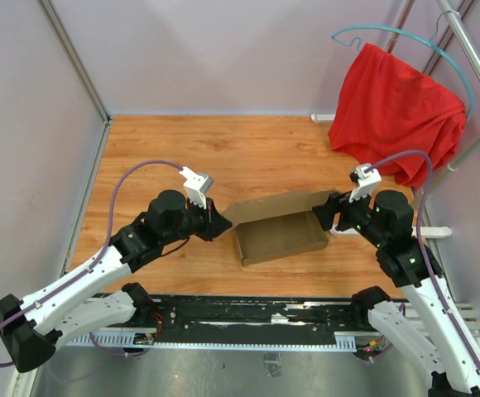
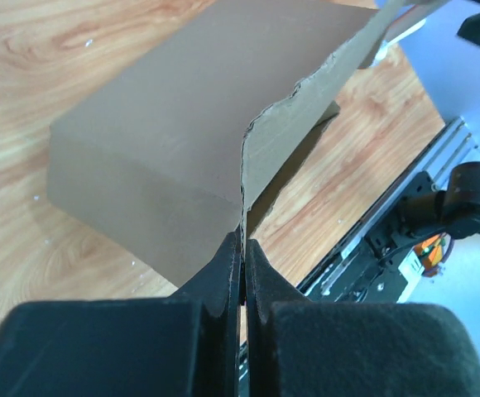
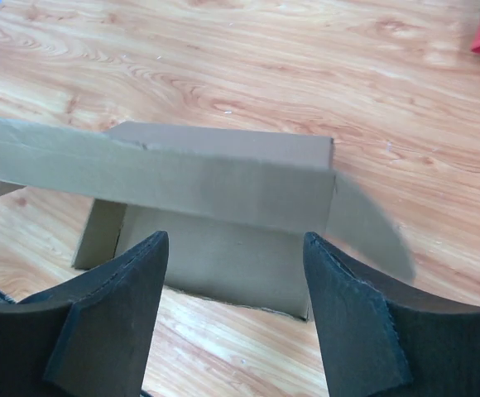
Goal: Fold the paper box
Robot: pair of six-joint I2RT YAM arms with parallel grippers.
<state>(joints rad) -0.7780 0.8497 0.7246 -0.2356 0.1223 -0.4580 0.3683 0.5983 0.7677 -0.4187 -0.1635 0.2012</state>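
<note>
Toward the near edge of the desk [image 1: 182,149], at its middle, one paper box [image 1: 280,236] sat as a shallow open tray, with a long flap raised along its far side. The top view showed both arms flanking it. Only the left wrist view made plain that the left pincer [image 2: 242,241] was clamped tight on a ragged cardboard corner at the flap's left end. The right wrist view alone showed the right pincer [image 3: 236,244] spread wide near the box's right end, gripping nothing. Count: one box, two arms, one red cloth [image 1: 397,112], one teal hanger [image 1: 405,35] at the far right corner. Bare wood lay beyond and left of the box; walls closed three sides.
</note>
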